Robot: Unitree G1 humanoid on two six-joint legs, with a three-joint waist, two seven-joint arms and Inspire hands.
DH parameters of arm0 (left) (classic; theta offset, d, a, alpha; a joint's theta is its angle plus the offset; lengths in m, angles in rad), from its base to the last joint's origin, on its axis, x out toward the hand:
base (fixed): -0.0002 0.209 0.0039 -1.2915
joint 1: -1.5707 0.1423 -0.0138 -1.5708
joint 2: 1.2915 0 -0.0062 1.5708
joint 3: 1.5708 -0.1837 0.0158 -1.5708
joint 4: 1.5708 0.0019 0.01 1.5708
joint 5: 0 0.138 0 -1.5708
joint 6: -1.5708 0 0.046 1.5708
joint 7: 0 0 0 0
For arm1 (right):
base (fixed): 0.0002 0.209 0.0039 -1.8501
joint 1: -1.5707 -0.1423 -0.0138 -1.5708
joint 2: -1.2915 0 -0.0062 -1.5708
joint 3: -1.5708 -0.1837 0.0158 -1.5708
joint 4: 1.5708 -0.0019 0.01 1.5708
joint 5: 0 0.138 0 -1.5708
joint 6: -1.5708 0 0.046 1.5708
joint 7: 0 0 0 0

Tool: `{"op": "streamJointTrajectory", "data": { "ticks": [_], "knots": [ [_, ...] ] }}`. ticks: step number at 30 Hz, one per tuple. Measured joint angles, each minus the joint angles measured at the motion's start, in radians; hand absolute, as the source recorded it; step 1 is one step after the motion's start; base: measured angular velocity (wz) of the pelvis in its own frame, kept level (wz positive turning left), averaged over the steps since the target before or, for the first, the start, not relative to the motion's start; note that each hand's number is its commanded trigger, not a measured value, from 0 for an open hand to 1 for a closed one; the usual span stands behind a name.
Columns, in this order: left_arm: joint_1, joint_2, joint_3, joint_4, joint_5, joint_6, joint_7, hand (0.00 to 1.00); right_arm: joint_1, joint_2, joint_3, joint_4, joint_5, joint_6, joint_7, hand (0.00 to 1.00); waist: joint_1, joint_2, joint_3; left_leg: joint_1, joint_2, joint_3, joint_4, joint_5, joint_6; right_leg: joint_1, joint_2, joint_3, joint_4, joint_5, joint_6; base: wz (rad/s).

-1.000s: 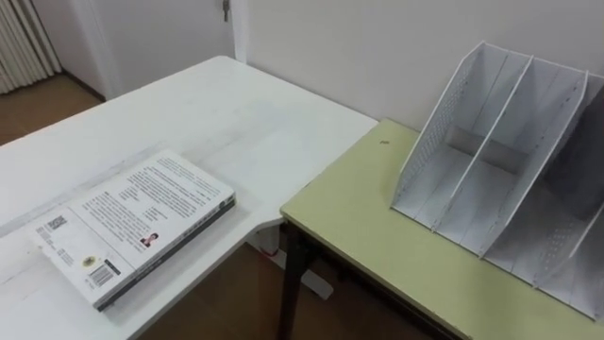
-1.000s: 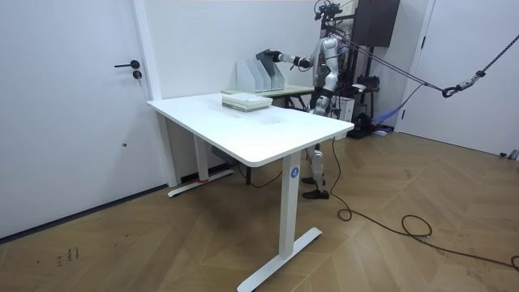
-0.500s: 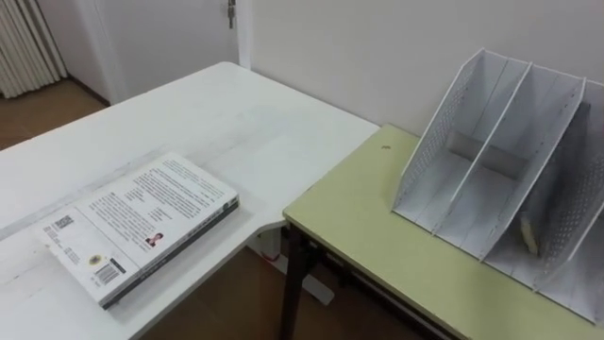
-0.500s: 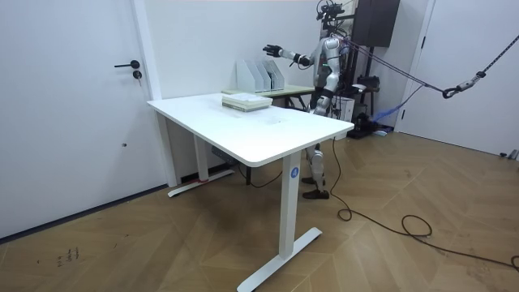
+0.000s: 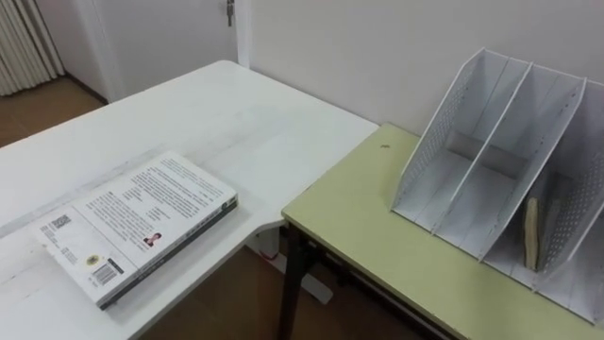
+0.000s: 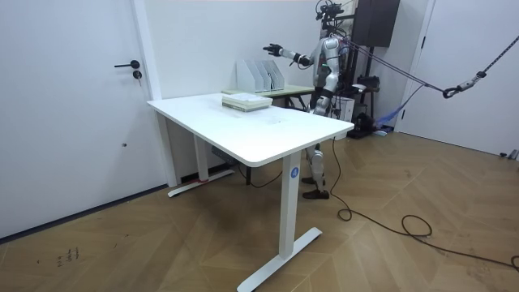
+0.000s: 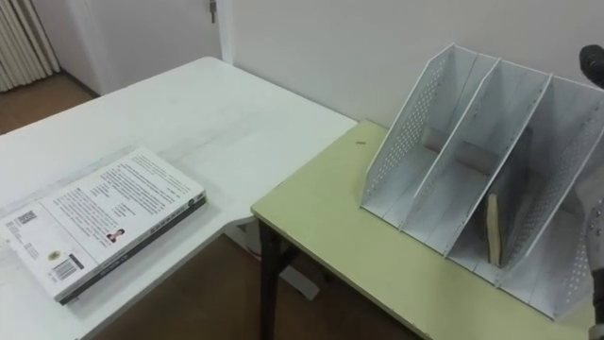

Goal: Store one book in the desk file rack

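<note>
A thin tan-edged book (image 5: 531,234) stands upright in the third compartment from the left of the white perforated file rack (image 5: 472,161), also seen in the right eye view (image 7: 493,229). The rack stands on a pale green desk (image 5: 377,227). No hand touches the book. In the room view my right hand (image 6: 272,49) is held out above the rack (image 6: 261,75) with its fingers spread, open and empty. A dark part of that arm shows at the right eye view's upper right edge.
A thick white-covered book (image 5: 137,227) lies flat near the corner of the white table (image 5: 208,113) to the left. The white table meets the green desk edge to edge. A wall runs close behind both. I stand in front of the green desk.
My right hand held a dark book above the rack, then opened and rose. The book dropped into the third compartment and now stands there.
</note>
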Motion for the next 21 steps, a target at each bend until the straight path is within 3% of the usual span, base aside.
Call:
{"op": "streamJointTrajectory", "data": {
  "ticks": [5, 10, 16, 21],
  "knots": [
    [-0.002, 0.007, -0.007, 0.0, 0.0, -0.003, 0.0, 0.0, 0.0, 0.001, 0.006, -0.099, -0.001, -0.001, 0.017, 0.0, 0.005, -0.002, 0.001, -0.003, 0.001, 0.009, -0.001, 0.0, 0.0, -0.007, 0.001, 0.009, 0.001, 0.0, 0.0, -0.03],
    [-0.009, 0.017, -0.032, 0.002, 0.0, -0.018, -0.001, 0.0, 0.001, 0.001, 0.075, -0.188, -0.03, -0.037, 0.031, 0.0, 0.017, -0.001, 0.0013, -0.001, 0.006, 0.022, -0.004, 0.0, 0.0, -0.008, 0.005, 0.021, 0.002, 0.002, -0.002, -0.09],
    [-0.024, 0.019, -0.048, 0.024, -0.002, -0.028, -0.005, 0.0, 0.019, 0.012, 0.15, -0.317, -0.141, -0.043, 0.14, 0.0, 0.023, 0.002, 0.0043, 0.0, 0.009, 0.024, -0.005, 0.0, -0.001, -0.012, 0.008, 0.025, 0.002, 0.004, -0.004, 0.0],
    [-0.033, 0.025, -0.061, 0.027, -0.011, -0.03, -0.01, 0.0, 0.104, 0.03, 0.217, -0.516, -0.186, -0.041, 0.28, 0.0, 0.026, 0.0, 0.0035, -0.001, 0.009, 0.025, -0.009, 0.0, -0.002, -0.01, 0.007, 0.025, 0.0, 0.003, -0.004, 0.0]
  ]
}}
